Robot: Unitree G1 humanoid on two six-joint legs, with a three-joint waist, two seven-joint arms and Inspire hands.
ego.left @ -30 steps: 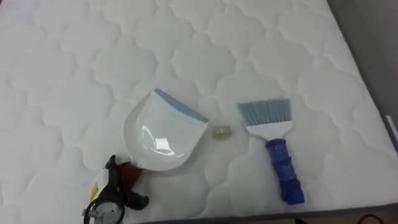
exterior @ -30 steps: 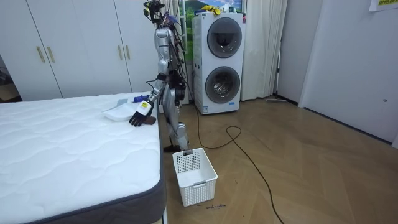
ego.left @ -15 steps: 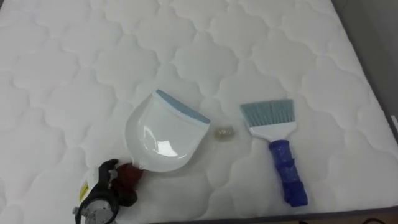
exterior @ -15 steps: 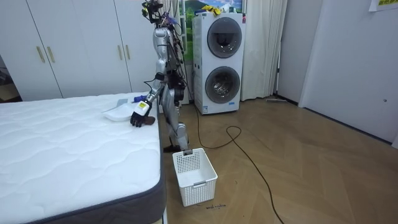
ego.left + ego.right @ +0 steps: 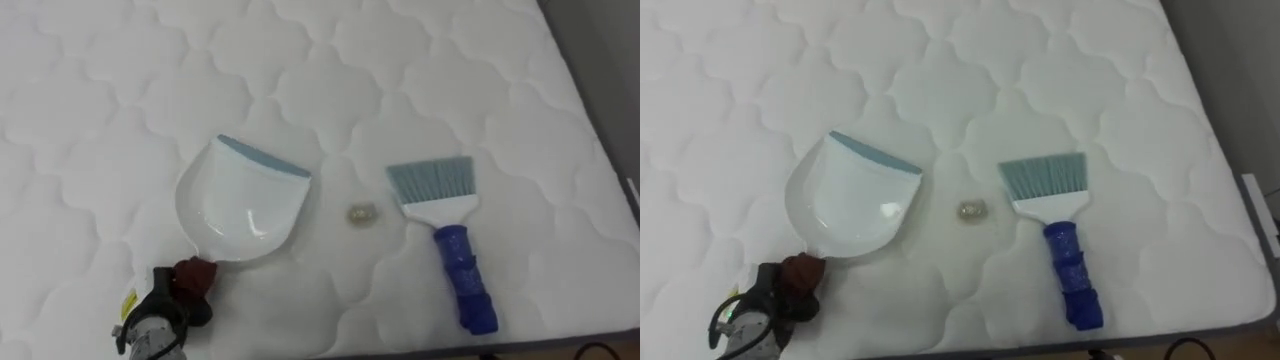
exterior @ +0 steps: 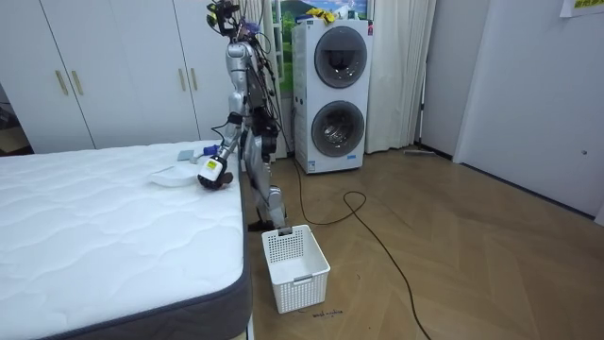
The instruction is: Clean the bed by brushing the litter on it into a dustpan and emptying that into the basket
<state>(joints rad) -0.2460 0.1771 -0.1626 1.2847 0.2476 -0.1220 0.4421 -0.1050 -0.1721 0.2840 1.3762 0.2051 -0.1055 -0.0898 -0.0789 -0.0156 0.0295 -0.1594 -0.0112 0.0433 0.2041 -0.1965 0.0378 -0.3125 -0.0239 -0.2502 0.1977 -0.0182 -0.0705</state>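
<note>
A white dustpan (image 5: 240,205) with a blue lip lies on the quilted white mattress (image 5: 400,80), its mouth towards the far right. My left hand (image 5: 160,312) is at the near left with its fingers curled round the pan's dark red handle (image 5: 195,275). A small pale scrap of litter (image 5: 362,213) lies just right of the pan's lip. Further right lies a hand brush (image 5: 445,230) with blue-grey bristles and a blue handle pointing at me. In the room view I stand at the bed's edge with my left hand (image 6: 211,170) on the mattress.
The mattress's near edge runs along the bottom of the eye views, and its right edge (image 5: 600,100) drops to the floor. A white laundry basket (image 6: 295,266) stands on the floor by the bed's corner. Stacked washing machines (image 6: 332,94) stand behind me.
My left hand's fingers have curled round the red handle. The dustpan has shifted left and turned a little. The brush and the scrap lie where they were.
</note>
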